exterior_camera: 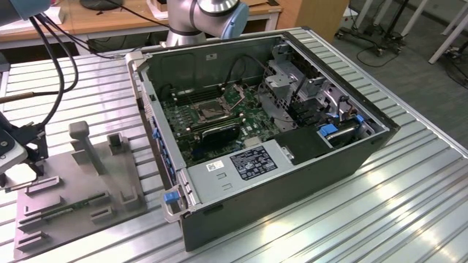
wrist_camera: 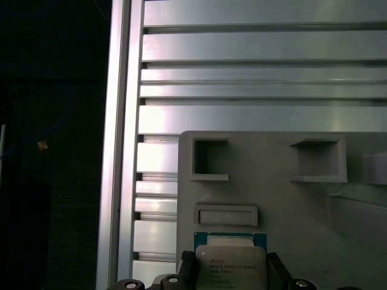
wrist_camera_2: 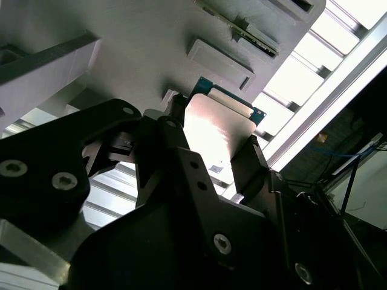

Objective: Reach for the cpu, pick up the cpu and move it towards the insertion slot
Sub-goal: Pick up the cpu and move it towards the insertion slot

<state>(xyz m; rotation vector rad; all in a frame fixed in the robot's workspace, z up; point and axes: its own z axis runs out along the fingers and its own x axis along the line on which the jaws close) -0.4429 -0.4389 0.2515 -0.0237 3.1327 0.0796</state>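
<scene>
Silvery cpu (wrist_camera: 230, 263) sits btwn the pincer's (wrist_camera: 230, 275) two black fingers (wrist_camera: 186, 270) in the first wrist view, w/ one finger against each of two opp. edges. The pincer is narrowed onto the chip & grips it by the sides. The green rim of the cpu shows around the metal top.

The second wrist view gives the same hold. The cpu (wrist_camera_2: 216, 130) has its bright face up, w/ dark fingers (wrist_camera_2: 245, 163) flanking it & the pincer (wrist_camera_2: 211, 138) closed to chip width.

The cpu is over the grey plate (wrist_camera: 284, 193), near one corner & just beside a shallow rectangular recess (wrist_camera: 225, 215). It is raised off the plate. The slatted metal counter (wrist_camera: 254, 78) runs beyond the plate edge.

In the exterior view the arm's wrist end (exterior_camera: 13, 148) is at the exterior view's left edge, above the plate (exterior_camera: 66, 192). A green memory stick (exterior_camera: 69, 207) lies in a holder on that plate.

The slot (exterior_camera: 210, 109), w/ a silvery frame & dark centre, is on the green board inside the open case (exterior_camera: 292, 181). It is well apart from the cpu, toward the exterior view's right. Plate & case both stand on the counter (exterior_camera: 380, 219).
</scene>
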